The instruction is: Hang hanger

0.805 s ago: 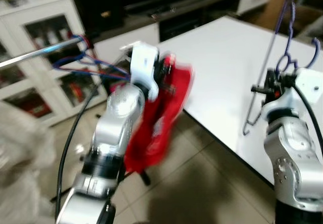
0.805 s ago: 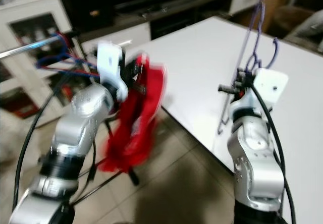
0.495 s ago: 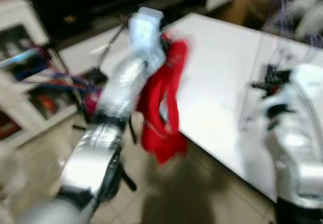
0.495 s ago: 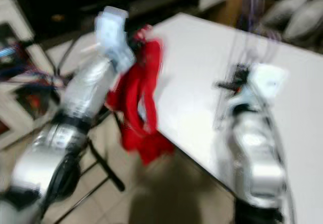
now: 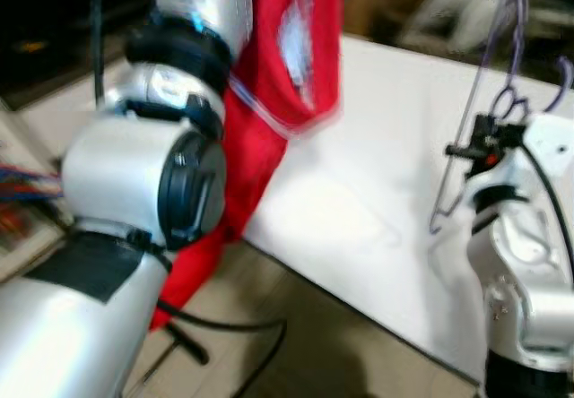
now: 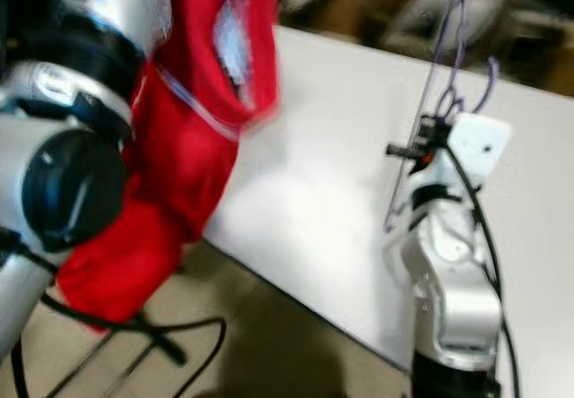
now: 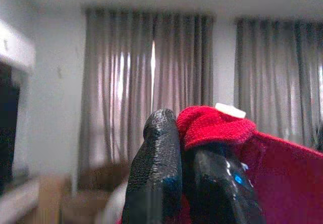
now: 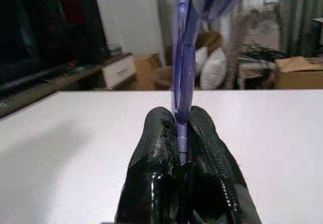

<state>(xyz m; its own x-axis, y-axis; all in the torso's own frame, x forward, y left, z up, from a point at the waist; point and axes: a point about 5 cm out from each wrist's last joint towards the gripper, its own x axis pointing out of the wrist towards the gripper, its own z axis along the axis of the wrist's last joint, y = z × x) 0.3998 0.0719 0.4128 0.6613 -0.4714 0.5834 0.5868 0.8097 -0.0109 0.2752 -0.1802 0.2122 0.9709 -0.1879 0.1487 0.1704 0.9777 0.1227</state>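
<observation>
A purple wire hanger (image 5: 484, 93) stands upright over the white table (image 5: 377, 192), pinched near its middle by my right gripper (image 8: 179, 133), which is shut on it. A red garment (image 5: 269, 120) hangs from high at the upper left down past the table's edge. My left gripper (image 7: 184, 148) is shut on a fold of that red garment (image 7: 217, 125), raised up toward the curtains. The left arm (image 5: 143, 174) looms large and close at the left of the eye views.
The table's near edge (image 5: 341, 299) runs diagonally above a tiled floor (image 5: 287, 344). A black cable (image 5: 233, 326) and a stand leg (image 5: 184, 342) lie on the floor. Cushions and boxes (image 8: 214, 67) sit behind the table. Grey curtains (image 7: 166, 72) cover the windows.
The view has swung right, away from the clothes rail. My left arm has lifted the red garment high and close to the camera. The right gripper still holds the hanger upright.
</observation>
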